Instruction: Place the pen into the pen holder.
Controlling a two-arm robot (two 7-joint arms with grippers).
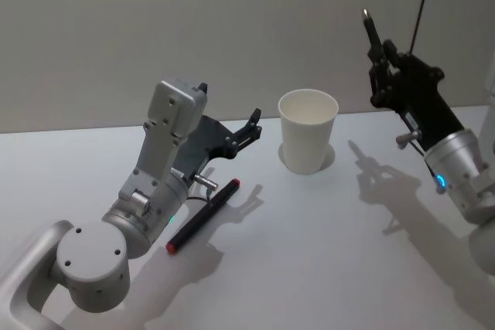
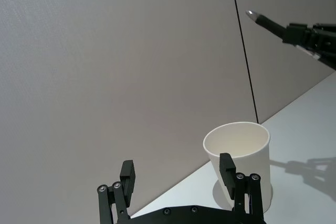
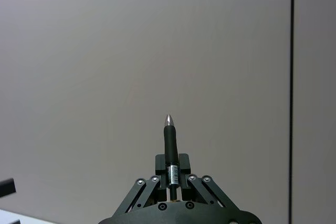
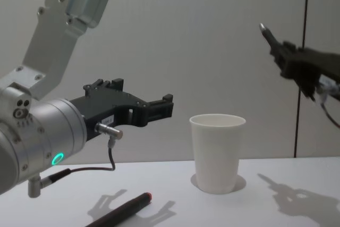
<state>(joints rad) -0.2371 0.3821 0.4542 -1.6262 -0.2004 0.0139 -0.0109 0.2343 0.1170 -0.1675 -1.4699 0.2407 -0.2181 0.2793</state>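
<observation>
Pen (image 1: 371, 28) sat clamped in the right gripper (image 1: 380, 56) at the upper right of the head view. It was lifted well clear of the table (image 1: 309, 268) with its silver tip pointing up and away. The fingers were closed narrow on its lower barrel, which I judged a firm enough hold to carry it. The pen holder (image 1: 308, 141) stood upright at centre frame, mouth open and nothing in it, below and to the left of the pen.

I read the high hold as a way to keep the pen above the rolled rim. The pen would need tipping over before it could drop in. The air between the gripper and the cup was open, so there was room for that move.

The left gripper (image 1: 249, 129) hovered just left of the cup. Its fingers were spread wide and held nothing, and they pointed towards the cup wall without touching it. That side was the tight one. A second pen (image 1: 203, 216), black with red ends, lay flat on the table at lower left beneath that arm.
</observation>
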